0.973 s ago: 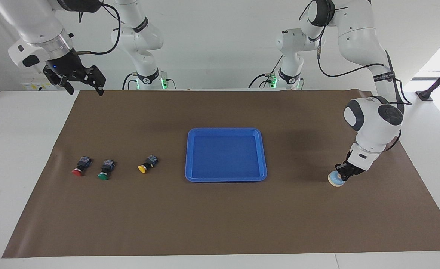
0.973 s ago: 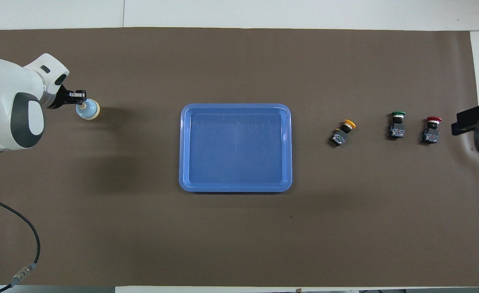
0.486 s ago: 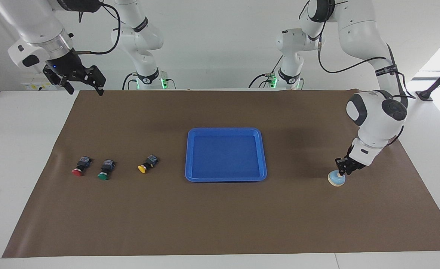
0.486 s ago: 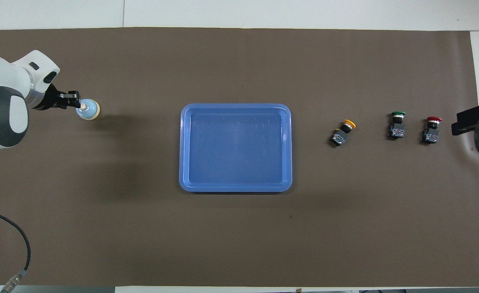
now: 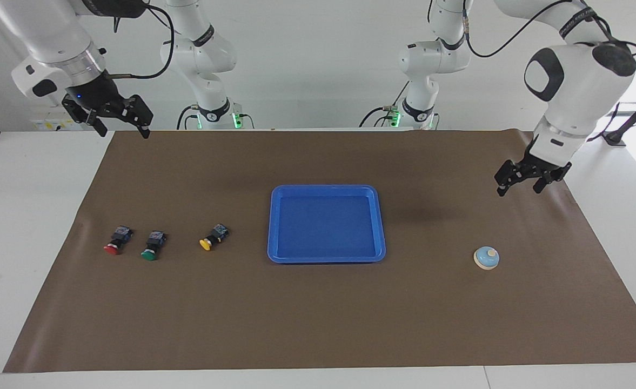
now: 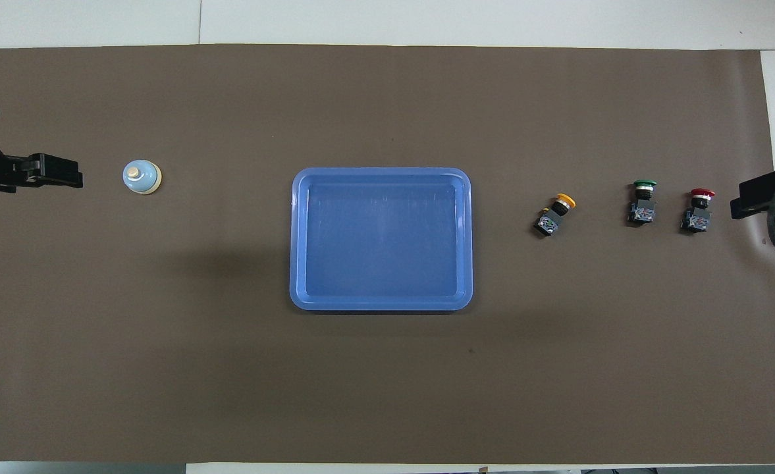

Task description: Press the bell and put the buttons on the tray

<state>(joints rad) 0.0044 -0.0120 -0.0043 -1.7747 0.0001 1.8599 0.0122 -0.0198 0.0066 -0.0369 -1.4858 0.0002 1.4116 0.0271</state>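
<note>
The bell, light blue with a cream knob, stands alone on the brown mat at the left arm's end. My left gripper hangs open and empty over bare mat, well above the bell and apart from it. The blue tray lies mid-table with nothing in it. Red, green and yellow buttons lie in a row toward the right arm's end. My right gripper waits open, high over the mat's right edge.
The brown mat covers most of the white table. Cables hang from both arms.
My left gripper lifted off the bell's knob, opened, and rose up and back toward the robots. The bell stayed in place. The right arm has not moved.
</note>
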